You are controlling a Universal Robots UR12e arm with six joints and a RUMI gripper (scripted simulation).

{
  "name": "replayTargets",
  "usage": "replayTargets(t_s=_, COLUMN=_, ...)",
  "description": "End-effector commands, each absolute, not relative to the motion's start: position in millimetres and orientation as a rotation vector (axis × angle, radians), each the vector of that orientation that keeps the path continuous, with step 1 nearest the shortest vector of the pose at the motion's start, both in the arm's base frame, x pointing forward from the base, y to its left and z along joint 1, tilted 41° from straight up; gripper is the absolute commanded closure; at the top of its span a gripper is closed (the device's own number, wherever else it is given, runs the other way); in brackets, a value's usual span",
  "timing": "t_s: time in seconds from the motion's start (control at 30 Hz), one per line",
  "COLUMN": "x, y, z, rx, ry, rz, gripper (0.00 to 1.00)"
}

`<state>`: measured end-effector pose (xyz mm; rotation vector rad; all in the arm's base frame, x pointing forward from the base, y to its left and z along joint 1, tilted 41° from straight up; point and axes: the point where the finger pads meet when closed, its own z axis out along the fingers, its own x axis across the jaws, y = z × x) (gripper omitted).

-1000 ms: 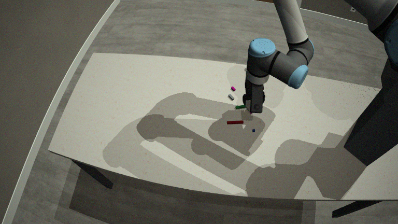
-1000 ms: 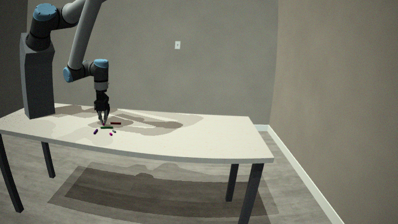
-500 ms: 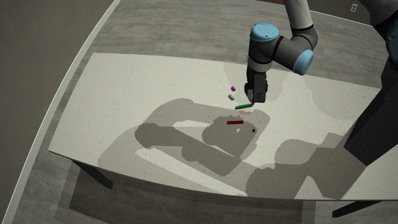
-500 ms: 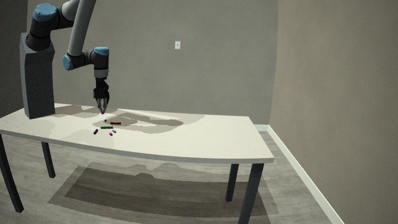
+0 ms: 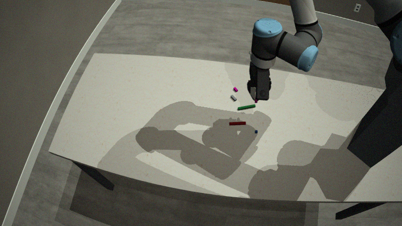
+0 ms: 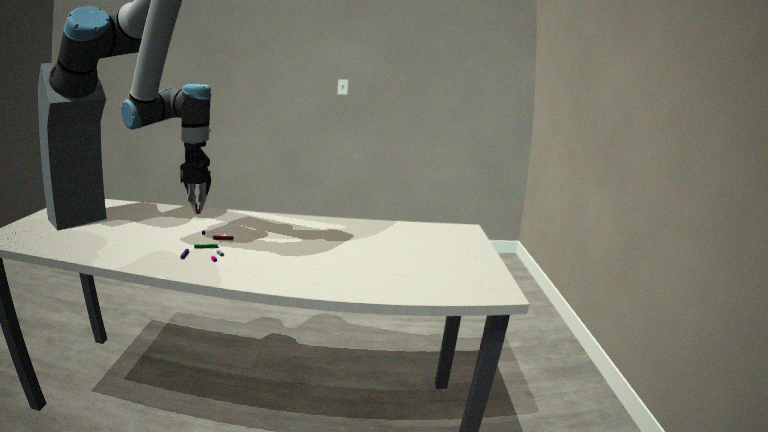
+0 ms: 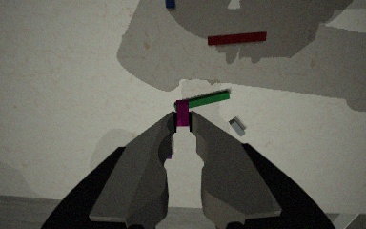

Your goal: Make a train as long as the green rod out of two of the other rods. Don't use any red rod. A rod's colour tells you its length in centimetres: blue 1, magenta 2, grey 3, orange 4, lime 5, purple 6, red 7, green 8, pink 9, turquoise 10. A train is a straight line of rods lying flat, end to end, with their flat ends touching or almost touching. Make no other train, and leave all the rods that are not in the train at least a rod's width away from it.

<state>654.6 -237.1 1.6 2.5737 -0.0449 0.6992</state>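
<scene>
My gripper (image 5: 256, 99) (image 6: 197, 208) (image 7: 182, 113) is shut on a magenta rod (image 5: 256, 101) (image 6: 197, 212) (image 7: 182, 111) and holds it above the table. The green rod (image 5: 246, 107) (image 6: 206, 246) (image 7: 210, 99) lies flat; in the wrist view the held rod covers part of its left end. A purple rod (image 6: 184, 253) (image 7: 169, 156) lies left of the green rod in the exterior view; the gripper hides it in the top view. A second magenta rod (image 5: 235, 89) (image 6: 214, 258) lies near the grey rod (image 5: 233, 98) (image 6: 220, 253) (image 7: 237, 126). No rods on the table touch end to end.
A red rod (image 5: 237, 123) (image 6: 223, 237) (image 7: 237, 38) lies on the other side of the green rod from the grey one. A small blue rod (image 5: 256, 132) (image 6: 203, 232) (image 7: 170, 4) lies near it. The table (image 5: 118, 87) (image 6: 362, 268) carries large arm shadows.
</scene>
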Motion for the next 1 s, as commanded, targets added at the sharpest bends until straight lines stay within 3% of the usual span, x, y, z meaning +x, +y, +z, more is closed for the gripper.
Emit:
replayTargets(t_s=0.0, x=655, y=-237, z=2, rx=2.573, ry=-0.046, rz=0.700, gripper=1.00)
replayTargets(t_s=0.97, x=678, y=-195, z=-13, rx=2.592, ry=-0.597, rz=0.838, gripper=1.00)
